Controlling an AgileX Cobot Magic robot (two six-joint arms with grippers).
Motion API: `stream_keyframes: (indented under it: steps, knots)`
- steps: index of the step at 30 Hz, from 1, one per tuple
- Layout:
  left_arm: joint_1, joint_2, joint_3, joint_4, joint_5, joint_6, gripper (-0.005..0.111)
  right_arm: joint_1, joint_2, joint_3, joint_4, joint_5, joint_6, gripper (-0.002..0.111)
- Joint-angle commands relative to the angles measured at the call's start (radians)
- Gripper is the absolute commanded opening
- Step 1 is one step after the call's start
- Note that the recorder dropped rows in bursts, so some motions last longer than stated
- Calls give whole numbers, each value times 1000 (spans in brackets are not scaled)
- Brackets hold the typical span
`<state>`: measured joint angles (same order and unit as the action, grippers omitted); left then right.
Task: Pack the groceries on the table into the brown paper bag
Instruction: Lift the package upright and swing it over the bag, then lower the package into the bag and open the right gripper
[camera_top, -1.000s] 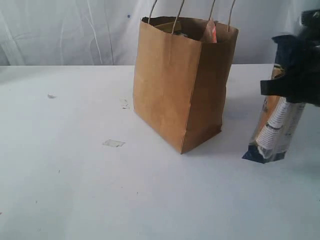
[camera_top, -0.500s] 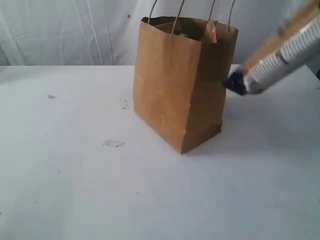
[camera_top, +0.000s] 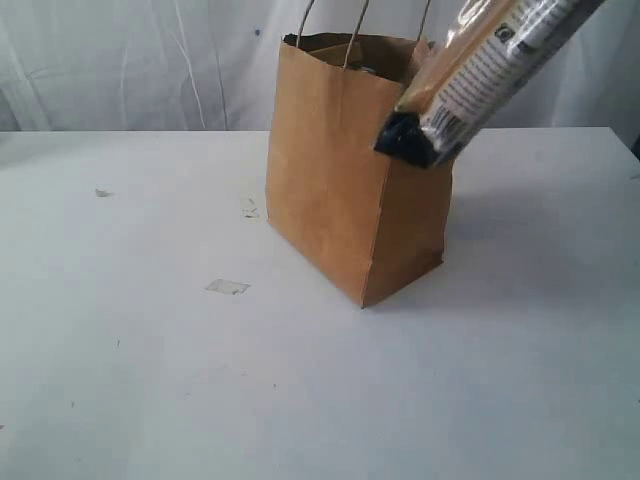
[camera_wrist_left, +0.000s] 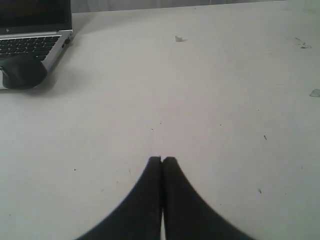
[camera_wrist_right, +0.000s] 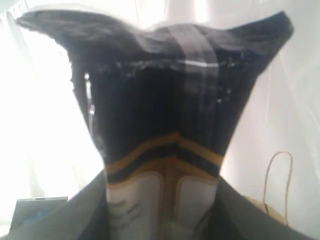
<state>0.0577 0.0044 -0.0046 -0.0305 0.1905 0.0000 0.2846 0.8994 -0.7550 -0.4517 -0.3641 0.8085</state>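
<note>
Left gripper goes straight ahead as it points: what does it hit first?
Probably just bare table; nothing stands in the left gripper's line. Laptop sits off to one side. Depth is unclear.

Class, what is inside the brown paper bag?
Inside the brown paper bag, only a dark shape shows near the rim; the walls and the long beige printed packet cover the rest.

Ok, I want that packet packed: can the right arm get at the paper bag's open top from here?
Probably yes. The right hand holds the long packet tilted, its dark end in front of the brown paper bag, below the rim; once lifted, only the string handles stand over the opening.
</note>
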Motion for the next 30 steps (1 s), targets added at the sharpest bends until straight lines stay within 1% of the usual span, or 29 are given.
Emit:
stream_keyframes:
  steps: [1,4,6,9,11,12,13,14,19,22,27,30]
  knots:
    - [0,-4,5,-6,-4,0,0,-6,79,-53,193,-309,-126,0]
    - [0,-4,5,-6,-4,0,0,-6,129,-107,351,-447,-185,0]
    - [0,-4,5,-6,-4,0,0,-6,154,-145,379,-431,-202,0]
    - [0,-4,5,-6,-4,0,0,-6,195,-189,408,-361,-309,0]
    - [0,-4,5,-6,-4,0,0,-6,253,-218,471,-359,-325,0]
    - [0,-4,5,-6,-4,0,0,-6,297,-237,540,-392,-322,0]
    - [0,-4,5,-6,-4,0,0,-6,316,-246,556,-416,-327,0]
    - [0,-4,5,-6,-4,0,0,-6,368,-262,572,-485,-340,0]
    - [0,-4,5,-6,-4,0,0,-6,526,-290,565,-540,-340,0]
    - [0,-4,5,-6,-4,0,0,-6,584,-290,563,-602,-331,0]
    - [0,-4,5,-6,-4,0,0,-6,622,-291,563,-595,-347,0]
    - [0,-4,5,-6,-4,0,0,-6,629,-291,561,-540,-360,0]
